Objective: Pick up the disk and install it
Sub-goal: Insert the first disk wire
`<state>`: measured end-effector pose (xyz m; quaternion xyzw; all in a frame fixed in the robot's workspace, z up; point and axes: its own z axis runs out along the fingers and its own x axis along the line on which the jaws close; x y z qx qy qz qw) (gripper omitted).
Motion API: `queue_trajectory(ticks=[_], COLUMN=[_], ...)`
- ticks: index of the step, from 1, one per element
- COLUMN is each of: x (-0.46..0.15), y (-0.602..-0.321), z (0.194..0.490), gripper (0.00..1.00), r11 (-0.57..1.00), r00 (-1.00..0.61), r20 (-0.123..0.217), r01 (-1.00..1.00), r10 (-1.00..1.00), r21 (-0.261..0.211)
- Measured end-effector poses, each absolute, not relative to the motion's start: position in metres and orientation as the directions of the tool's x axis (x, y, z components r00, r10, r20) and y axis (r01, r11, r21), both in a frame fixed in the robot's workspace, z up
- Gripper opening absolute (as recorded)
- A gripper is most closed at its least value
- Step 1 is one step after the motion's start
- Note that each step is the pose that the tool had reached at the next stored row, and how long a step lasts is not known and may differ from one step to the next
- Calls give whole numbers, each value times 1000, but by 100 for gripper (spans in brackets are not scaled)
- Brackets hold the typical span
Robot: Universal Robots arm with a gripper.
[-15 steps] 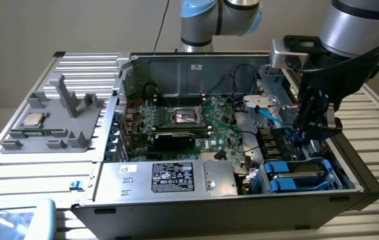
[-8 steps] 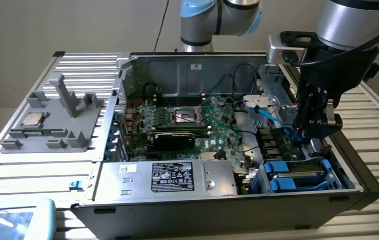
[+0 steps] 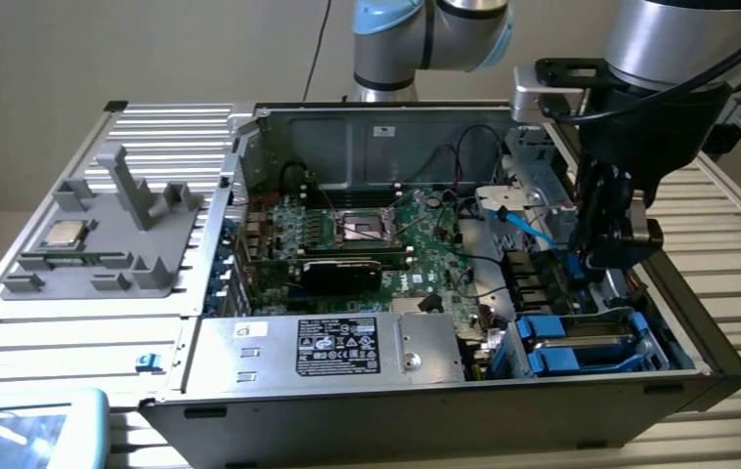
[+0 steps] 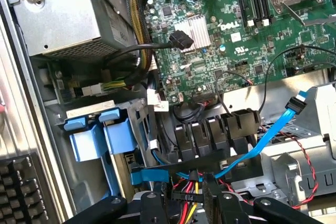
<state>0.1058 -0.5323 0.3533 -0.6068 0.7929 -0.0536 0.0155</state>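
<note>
Gripper (image 3: 605, 256), black and two-fingered, hangs inside the open grey metal computer case (image 3: 344, 137), jaws part shut and clasping a power connector with red and yellow wires. Flat silver disk (image 3: 586, 342) in its bright blue plastic frame sits in the metal drive cage (image 4: 137, 129) at the exterior view's right, close by, untouched.

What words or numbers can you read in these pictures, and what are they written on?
"DELL": white letters on the green motherboard, in the wrist view.
Too small to read: the print on the black label of the silver power supply.
Too small to read: the white sticker inside the computer case.
</note>
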Motion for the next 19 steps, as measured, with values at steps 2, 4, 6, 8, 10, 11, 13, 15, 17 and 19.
queue_trajectory(ticks=[2, 4, 6, 8, 10, 11, 13, 15, 17, 19], x=[105, 105, 104, 104, 103, 103, 103, 103, 103, 103], y=[-532, -532, -532, -532, -532, -532, -532, -532, -532, -532], z=[352, 350, 348, 347, 345, 345, 343, 342, 342, 342], gripper=[38, 38, 38, 38, 38, 38, 38, 38, 38, 38], r11=[264, 274, 285, 293, 300, 303, 311, 317, 321, 322], r00=[-270, -280, -291, -300, -307, -310, -318, -325, -329, -330], r20=[41, 40, 39, 39, 40, 40, 41, 43, 43, 43], r01=[-958, -955, -951, -948, -946, -944, -942, -939, -938, -937], r10=[-962, -959, -956, -953, -951, -950, -947, -945, -943, -943], r21=[-110, -114, -117, -120, -124, -126, -131, -133, -133, -133])
